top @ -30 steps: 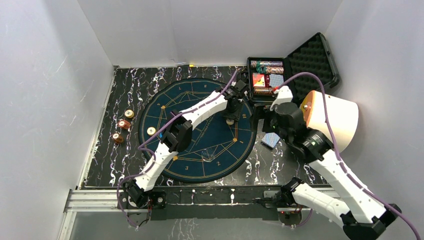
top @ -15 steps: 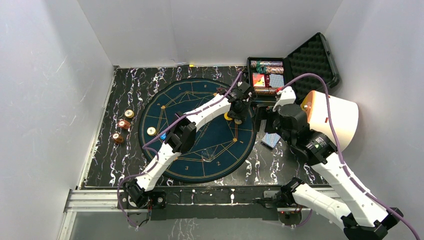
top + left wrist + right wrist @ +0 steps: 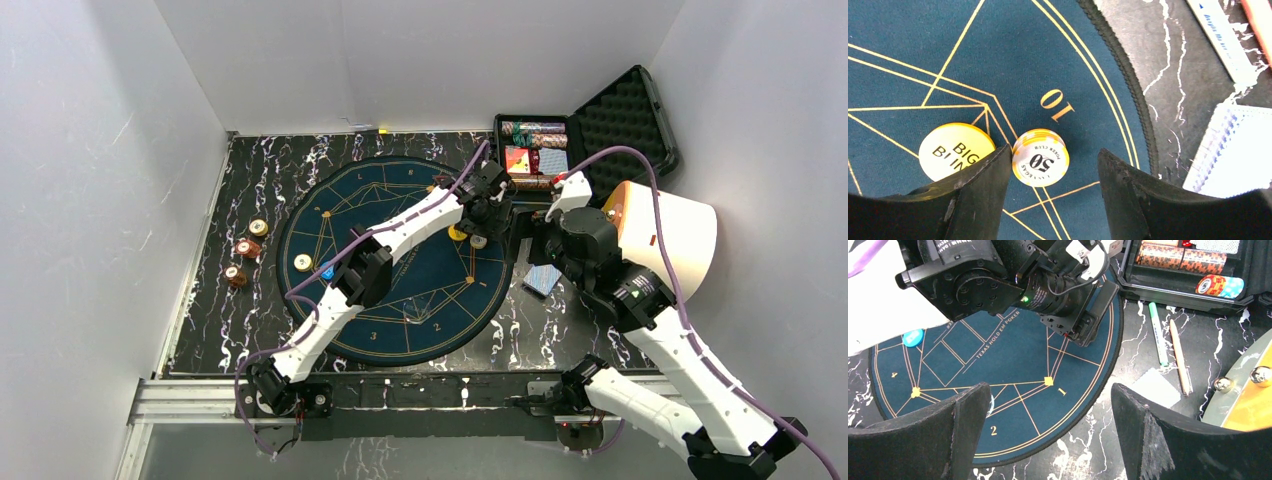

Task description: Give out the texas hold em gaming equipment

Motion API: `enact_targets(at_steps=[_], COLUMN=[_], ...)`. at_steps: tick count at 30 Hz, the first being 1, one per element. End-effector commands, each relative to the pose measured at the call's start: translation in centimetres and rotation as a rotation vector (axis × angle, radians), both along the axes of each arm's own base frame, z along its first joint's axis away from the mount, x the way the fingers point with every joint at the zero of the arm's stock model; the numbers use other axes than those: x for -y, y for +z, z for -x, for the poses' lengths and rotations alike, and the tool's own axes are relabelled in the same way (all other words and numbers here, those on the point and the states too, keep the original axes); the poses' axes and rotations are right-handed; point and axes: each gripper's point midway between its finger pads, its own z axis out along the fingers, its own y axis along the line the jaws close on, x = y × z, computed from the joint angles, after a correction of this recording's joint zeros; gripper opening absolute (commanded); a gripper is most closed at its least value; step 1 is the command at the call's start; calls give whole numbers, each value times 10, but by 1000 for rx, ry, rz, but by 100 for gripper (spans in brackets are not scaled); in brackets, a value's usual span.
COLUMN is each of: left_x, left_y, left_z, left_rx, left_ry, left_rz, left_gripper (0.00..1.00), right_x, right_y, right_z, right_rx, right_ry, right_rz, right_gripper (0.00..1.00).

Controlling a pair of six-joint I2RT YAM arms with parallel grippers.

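**Top view.** The left arm (image 3: 400,225) stretches across the round blue mat (image 3: 400,330) to its far right rim. The left jaws hang over a yellow button (image 3: 457,233) and a small chip stack (image 3: 478,241). The right arm (image 3: 640,300) stands close beside it, in front of the open case (image 3: 600,125). Three more chip stacks (image 3: 247,247) sit on the dark tabletop (image 3: 250,180) left of the mat. A cream chip (image 3: 302,262) and a blue button (image 3: 327,271) lie on the mat's left side. A deck of cards (image 3: 541,279) lies just off its right rim. The two wrists are near each other, so a swing by either could knock the other.

**Left wrist view.** The left jaws are spread around the chip stack (image 3: 1040,157), marked 50, which lies flat on the mat beside the numeral 10. One finger (image 3: 973,195) seems to touch the stack's edge and hides part of the yellow button (image 3: 950,147); the other stands apart. A sideways pull could drag or spill the stack, or nudge the button.

**Right wrist view.** The right jaws are spread wide and hold nothing, above the mat near the numeral 1. Two pens (image 3: 1158,335) lie between mat and case. A reach towards the case could sweep them, or graze the left arm.
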Motion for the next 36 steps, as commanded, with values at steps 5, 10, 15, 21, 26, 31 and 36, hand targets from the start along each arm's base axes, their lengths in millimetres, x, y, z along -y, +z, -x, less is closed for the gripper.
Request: enact_targets(at_steps=[5,10,15,21,26,31,36], left_x=[-29,-140,-291,-461,-525,-552,-565], left_y=[134,179,169,139,91,60,30], left_z=[-21,-33,-32,-23,-28,-41,-44], left_rx=[160,209,165,108,19,-37,-131], left_ry=[-33,111,361,732,888,942,937], left_rz=[124,58,-8,-104,-170,-177,-160], left_gripper=[67,73,78,81,80,77,74], right_x=[-12,-26,-48,-73,-91,-98,-98], right_y=[30,31,14,-13,-24,-32,-35], right_z=[-10,-14,-20,-28,-27,-28,-30], right_rx=[104,112,72,9,-4,-18,-19], right_ry=[35,83,154,227,280,300,304], right_rz=[-65,-83,-92,-86,-60,-40,-26], right_gripper=[98,98,98,98,98,98,98])
